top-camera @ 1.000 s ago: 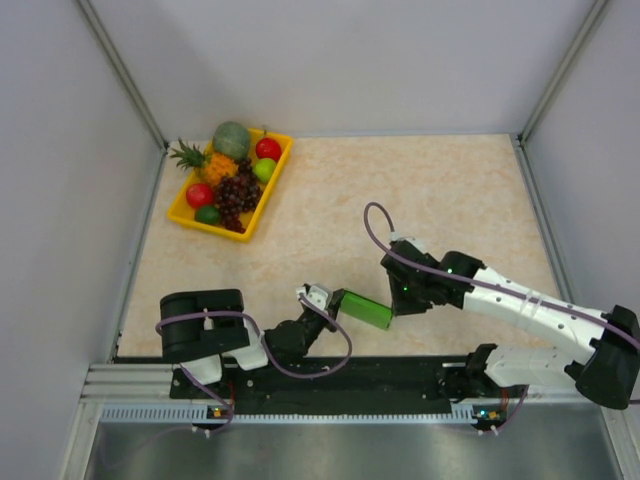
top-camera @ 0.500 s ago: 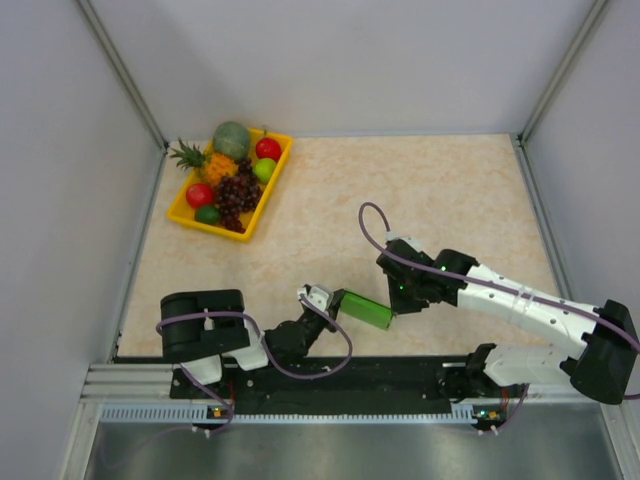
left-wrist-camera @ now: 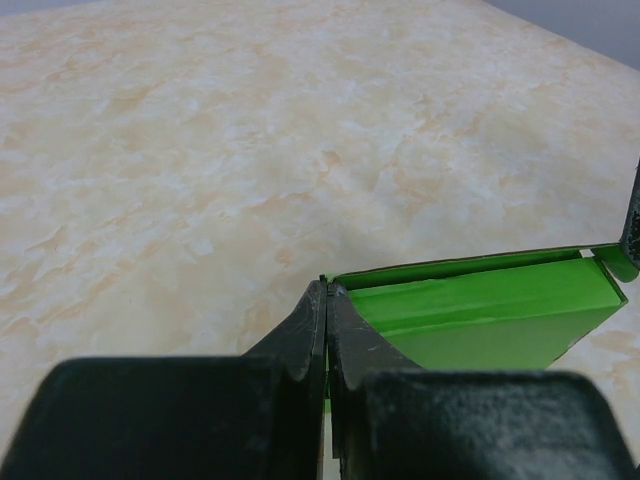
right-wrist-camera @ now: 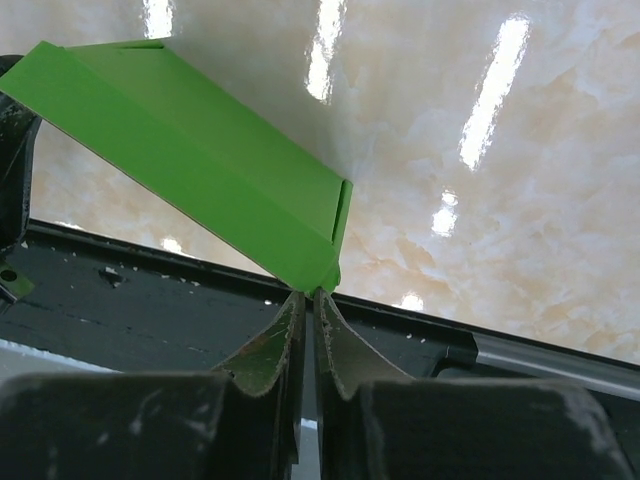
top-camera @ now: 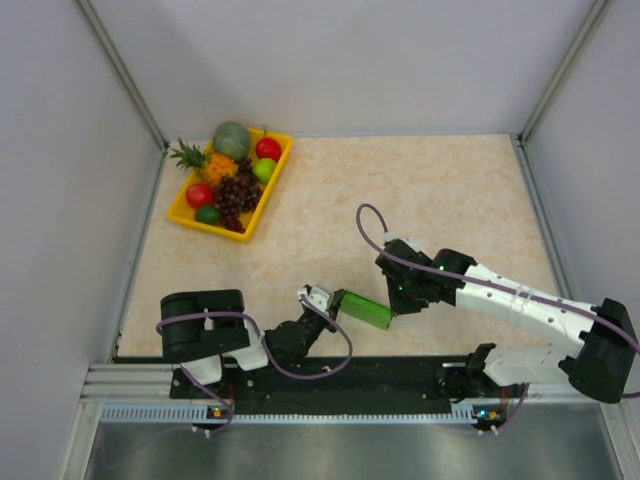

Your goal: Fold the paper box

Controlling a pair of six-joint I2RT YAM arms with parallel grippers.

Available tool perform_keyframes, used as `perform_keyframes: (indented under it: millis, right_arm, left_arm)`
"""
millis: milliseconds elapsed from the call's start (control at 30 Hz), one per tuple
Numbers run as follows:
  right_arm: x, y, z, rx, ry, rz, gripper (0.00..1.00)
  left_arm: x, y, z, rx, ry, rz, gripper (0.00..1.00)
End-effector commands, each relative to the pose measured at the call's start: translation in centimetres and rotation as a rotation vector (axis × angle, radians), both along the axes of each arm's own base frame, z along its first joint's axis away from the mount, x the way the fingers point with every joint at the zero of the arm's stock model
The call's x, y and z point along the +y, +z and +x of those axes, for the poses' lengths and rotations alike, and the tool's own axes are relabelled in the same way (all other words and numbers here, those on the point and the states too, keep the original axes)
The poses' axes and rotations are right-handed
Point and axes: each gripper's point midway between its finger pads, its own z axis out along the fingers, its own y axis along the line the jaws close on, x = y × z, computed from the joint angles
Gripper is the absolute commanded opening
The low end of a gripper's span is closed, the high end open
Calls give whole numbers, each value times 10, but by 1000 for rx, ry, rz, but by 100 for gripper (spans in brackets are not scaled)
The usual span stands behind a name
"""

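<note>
Paper box (top-camera: 364, 310) gripped by left pincer (left-wrist-camera: 327, 289), right pincer (right-wrist-camera: 308, 296); left wrist shows hollow

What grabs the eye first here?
The bright green paper box stands out, pinched at opposite ends between the left end effector and the right end effector, at the middle of the near edge of the table. After that, the yellow fruit tray in the far-left corner, with a pineapple and dark grapes.
</note>
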Motion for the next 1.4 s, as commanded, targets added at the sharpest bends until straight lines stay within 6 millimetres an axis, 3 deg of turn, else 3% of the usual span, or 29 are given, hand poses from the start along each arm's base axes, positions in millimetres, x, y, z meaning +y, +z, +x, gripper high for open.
perform_keyframes:
  millis: [0, 367, 433, 633, 733, 867, 1133, 1367]
  right_arm:
    - [8, 8, 7, -32, 16, 18, 1]
    - [13, 35, 18, -38, -88, 188, 0]
    - [10, 34, 22, -25, -119, 214, 0]
    - [26, 33, 19, 17, -125, 341, 0]
    - [18, 38, 17, -15, -37, 295, 0]
    - [-4, 30, 9, -2, 19, 140, 20]
    - [-6, 9, 3, 9, 43, 19, 27]
    - [-4, 8, 13, -27, 29, -30, 20]
  left_arm:
    - [2, -3, -5, -10, -20, -2, 0]
    - [-1, -4, -7, -16, -31, 18, 0]
    - [-1, -3, -7, -18, -31, 14, 0]
    - [-1, -2, -8, -19, -31, 11, 0]
    - [-1, -3, -8, -20, -32, 14, 0]
    - [-2, -3, -8, -21, -35, 14, 0]
    - [-2, -3, -8, -21, -31, 12, 0]
    - [-2, -3, -8, -21, -34, 15, 0]
